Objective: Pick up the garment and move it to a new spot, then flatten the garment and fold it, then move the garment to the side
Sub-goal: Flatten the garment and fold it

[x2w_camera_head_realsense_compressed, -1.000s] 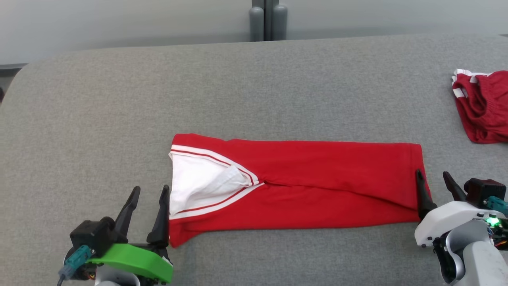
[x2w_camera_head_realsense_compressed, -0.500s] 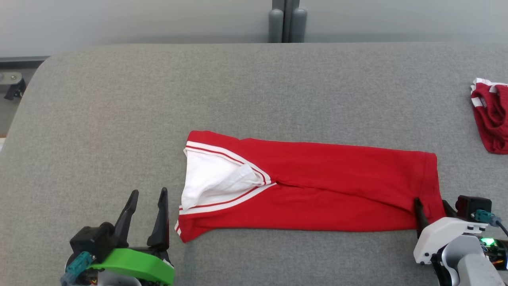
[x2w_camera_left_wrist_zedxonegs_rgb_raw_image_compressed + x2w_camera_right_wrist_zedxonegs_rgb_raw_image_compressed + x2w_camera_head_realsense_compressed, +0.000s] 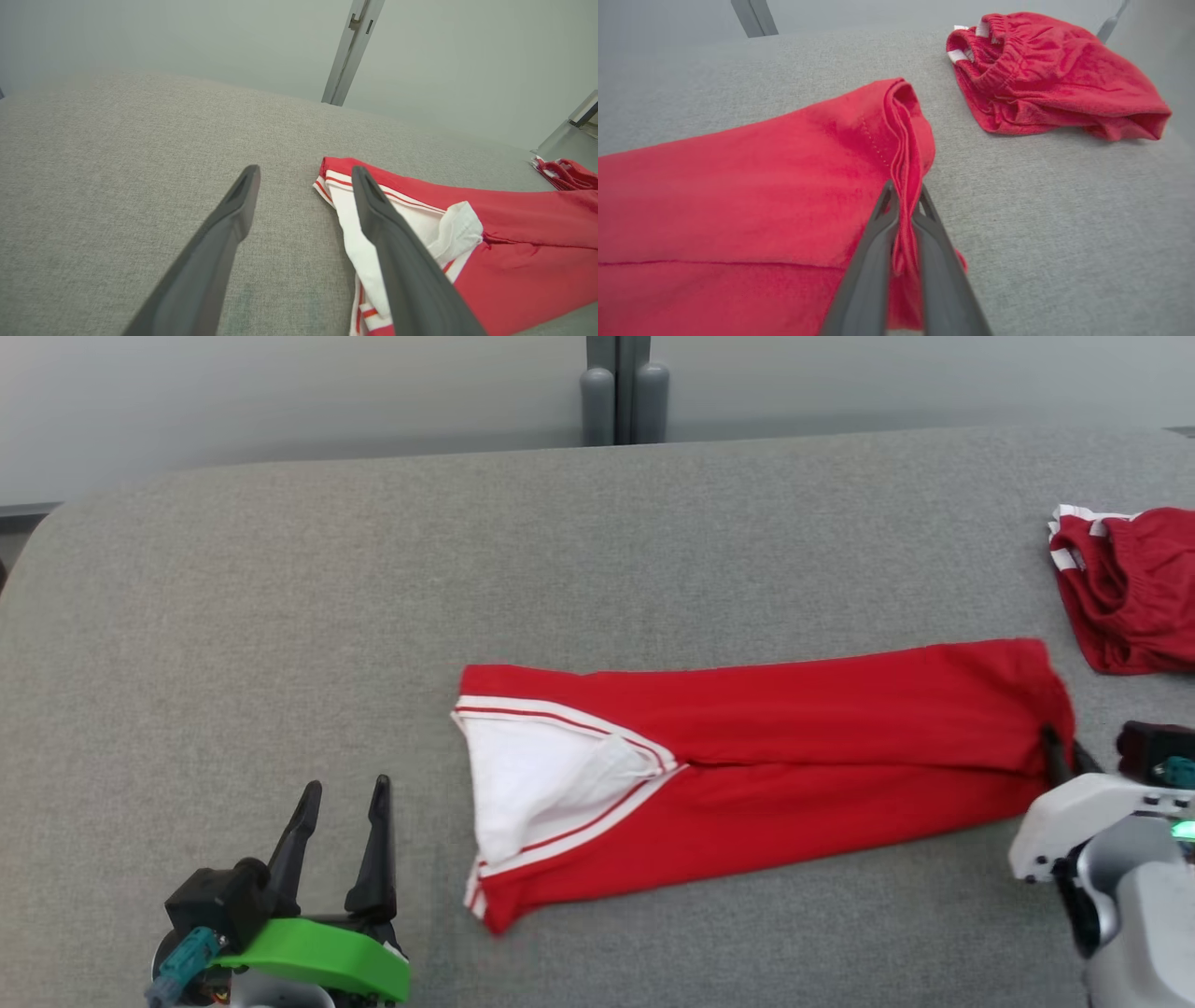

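Observation:
The garment (image 3: pixel 794 756) is a red top with a white-trimmed V neck, folded into a long strip across the grey surface. Its white inner side faces the left end (image 3: pixel 420 233). My right gripper (image 3: pixel 1062 756) is shut on the garment's right hem, and the right wrist view shows the red hem (image 3: pixel 903 186) pinched between the two dark fingers (image 3: pixel 873 261). My left gripper (image 3: pixel 341 821) stands open at the lower left, a short way left of the neck end, with nothing between its fingers (image 3: pixel 219 242).
A second red garment (image 3: pixel 1130 588) with white trim lies crumpled at the right edge (image 3: pixel 1045 74), close behind my right gripper. The grey padded surface (image 3: pixel 373 597) runs wide to the left and back. A grey post (image 3: pixel 621 392) stands behind it.
My right gripper has shut on the garment's right hem and dragged that end right and away, leaving the strip slanted. The left gripper stays open and still. The head camera has shifted.

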